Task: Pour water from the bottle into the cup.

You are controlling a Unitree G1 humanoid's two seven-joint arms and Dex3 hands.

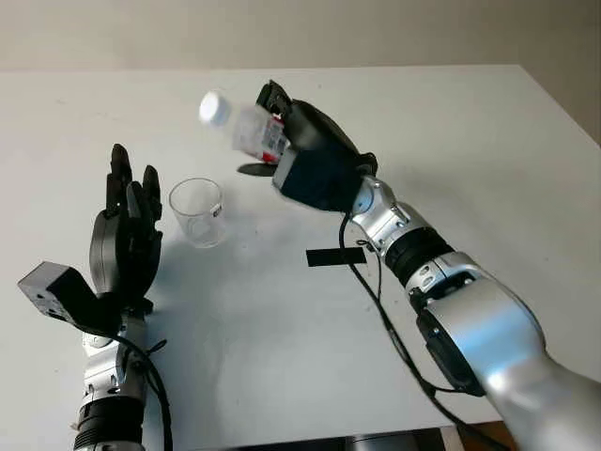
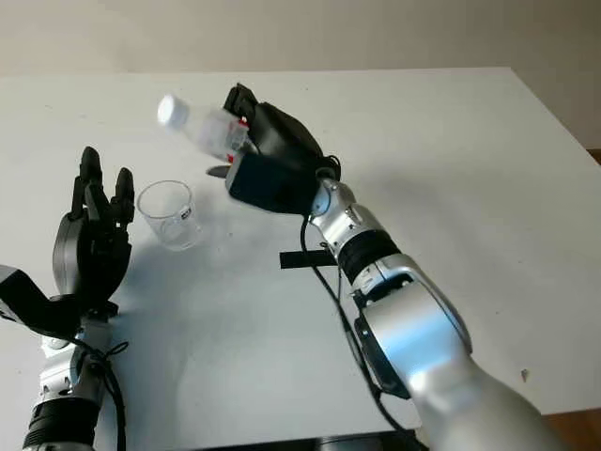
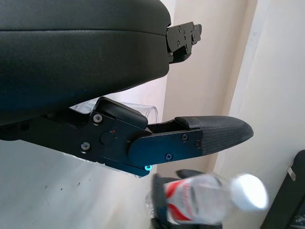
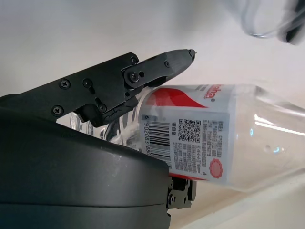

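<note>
My right hand (image 1: 286,132) is shut on a clear plastic bottle (image 1: 246,127) with a red and white label and a white cap (image 1: 214,108). The bottle is held in the air, tilted with its capped end toward the left, above and a little behind the cup. The clear plastic cup (image 1: 197,211) stands upright on the white table (image 1: 451,141). My left hand (image 1: 129,221) is open just to the left of the cup, palm toward it, not touching it. The wrist views show the bottle (image 4: 209,136) in the right hand's fingers and the capped bottle (image 3: 209,198) beyond the left hand.
A strip of black tape (image 1: 335,256) lies on the table right of the cup, under my right forearm. The table's right edge (image 1: 563,103) runs along the far right.
</note>
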